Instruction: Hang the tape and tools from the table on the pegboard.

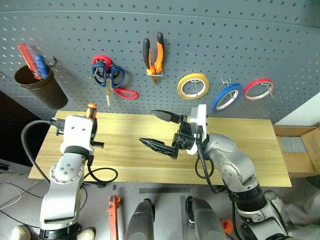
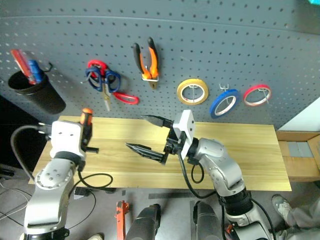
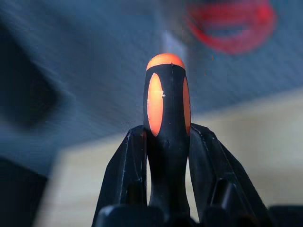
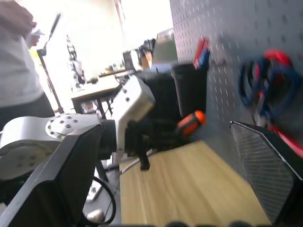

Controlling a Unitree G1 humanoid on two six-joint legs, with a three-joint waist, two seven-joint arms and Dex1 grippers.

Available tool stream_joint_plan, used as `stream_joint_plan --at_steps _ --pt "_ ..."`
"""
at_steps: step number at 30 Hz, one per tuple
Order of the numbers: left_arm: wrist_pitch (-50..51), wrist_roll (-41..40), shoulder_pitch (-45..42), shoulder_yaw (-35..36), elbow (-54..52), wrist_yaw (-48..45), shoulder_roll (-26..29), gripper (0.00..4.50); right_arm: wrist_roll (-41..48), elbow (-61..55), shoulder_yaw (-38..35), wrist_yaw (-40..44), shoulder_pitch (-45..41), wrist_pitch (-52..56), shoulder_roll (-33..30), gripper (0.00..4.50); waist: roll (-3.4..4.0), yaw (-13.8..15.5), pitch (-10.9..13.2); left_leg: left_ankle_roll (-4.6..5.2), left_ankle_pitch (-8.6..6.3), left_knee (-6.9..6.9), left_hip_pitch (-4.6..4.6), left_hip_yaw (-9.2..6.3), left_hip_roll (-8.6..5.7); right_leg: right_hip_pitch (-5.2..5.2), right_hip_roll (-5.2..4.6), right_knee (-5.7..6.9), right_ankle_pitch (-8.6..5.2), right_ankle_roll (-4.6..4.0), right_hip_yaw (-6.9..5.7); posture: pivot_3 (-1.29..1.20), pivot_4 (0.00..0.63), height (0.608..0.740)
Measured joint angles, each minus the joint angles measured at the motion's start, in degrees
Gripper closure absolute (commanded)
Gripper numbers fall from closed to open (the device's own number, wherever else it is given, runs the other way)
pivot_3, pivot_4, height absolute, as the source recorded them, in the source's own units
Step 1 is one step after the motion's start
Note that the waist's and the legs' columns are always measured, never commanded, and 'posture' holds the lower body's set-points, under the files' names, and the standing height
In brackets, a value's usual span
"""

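**Left claw clamped on the screwdriver, right claw spread wide**

Your left gripper has its two black fingers closed on the orange-and-black-handled screwdriver, whose rounded orange cap sticks out past the fingertips. Beneath it lies the long light wood table; ahead of it stands the dark grey perforated pegboard.

Your right gripper hangs over the middle of the table with its fingers well apart and nothing between them.

On the board beyond it hang the orange-and-black-handled pliers, with the dark blue-handled steel scissors to their left, overlapping red-handled scissors. To the pliers' right hang a yellow tape roll, the thin blue ring of tape and a red tape roll.
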Motion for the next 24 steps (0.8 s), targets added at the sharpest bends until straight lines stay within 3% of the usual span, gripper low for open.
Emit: stream_joint_plan --at_steps 4,8,20,24 --pt "-4.9 2.7 -13.2 2.6 3.2 2.2 5.7 3.63 -0.1 3.8 -0.6 -1.6 -4.1 -3.0 5.3 0.00 -0.24 0.6 -1.2 -0.29 0.20 0.01 0.11 -0.25 0.02 0.17 0.09 0.13 0.11 -0.15 -0.20 0.22 0.138 0.740" --pt "-12.1 2.8 -24.9 3.9 15.5 3.0 10.0 3.63 -0.8 7.9 -1.6 -2.9 -7.1 -5.9 7.6 0.00 -0.23 1.4 -2.4 -0.29 0.21 0.02 0.22 -0.26 0.00 0.27 0.11 0.16 0.12 -0.14 -0.24 0.21 0.138 0.740" --pt "-32.4 1.4 -51.1 2.7 60.4 3.2 14.6 3.63 -2.8 13.0 -2.4 -4.5 -11.3 -9.4 7.9 0.00 -0.22 0.9 -2.6 -0.29 0.22 0.04 0.10 -0.23 0.01 0.06 0.11 0.23 0.12 -0.15 -0.33 0.15 0.226 0.740" --pt "-38.0 1.3 -55.4 1.6 70.5 2.7 15.1 3.63 -3.0 14.3 -2.5 -4.2 -11.7 -9.9 7.6 0.00 -0.19 0.1 -2.4 -0.27 0.21 0.05 0.09 -0.26 0.00 0.07 0.10 0.26 0.12 -0.15 -0.37 0.14 0.244 0.740"
